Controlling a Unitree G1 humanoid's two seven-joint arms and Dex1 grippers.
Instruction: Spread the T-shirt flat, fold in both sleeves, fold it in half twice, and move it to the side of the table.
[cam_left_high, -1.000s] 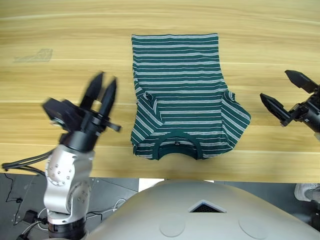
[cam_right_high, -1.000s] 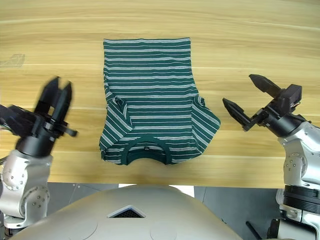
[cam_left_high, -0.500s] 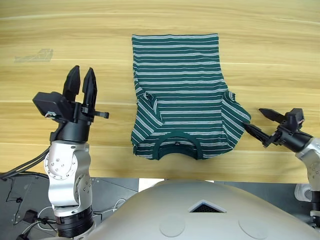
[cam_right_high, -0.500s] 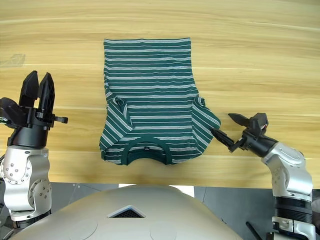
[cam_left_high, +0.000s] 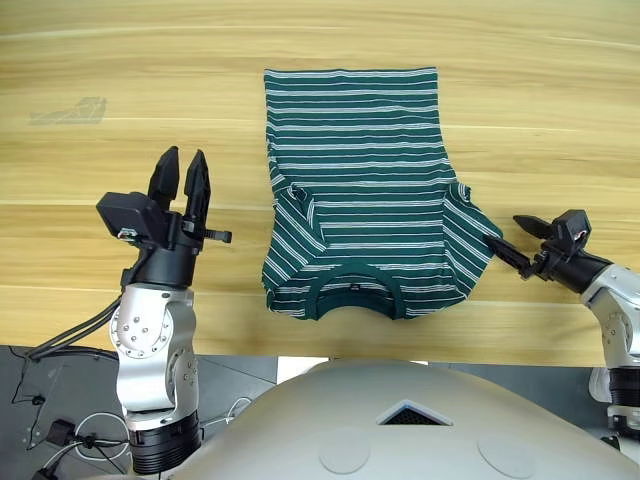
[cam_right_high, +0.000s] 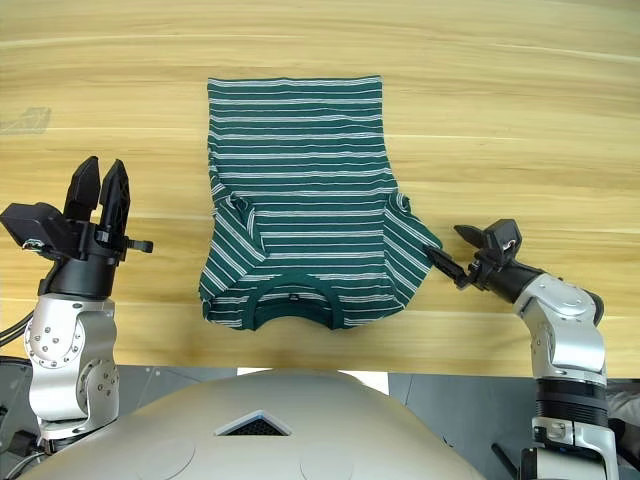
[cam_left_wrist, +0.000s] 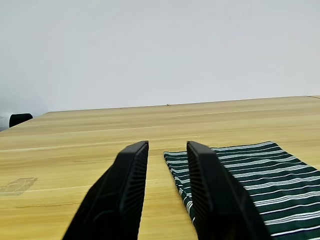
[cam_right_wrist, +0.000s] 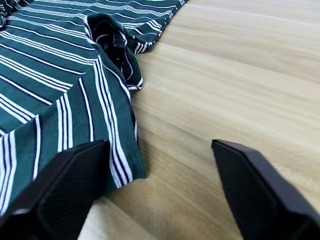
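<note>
- Cotton-like striped T-shirt lies on the table, collar nearest, hem far. It looks soft, light and limp and will probably sag and drag, so pinch a hem edge low.
- Just right of the T-shirt: right gripper at the right sleeve hem, fingers spread, holding nothing.
- Well left of the T-shirt: left gripper raised, fingers narrowly apart, empty.
- Vs 1 s ago: right gripper came in and down to the sleeve, left gripper shifted left and down, T-shirt unmoved.
</note>
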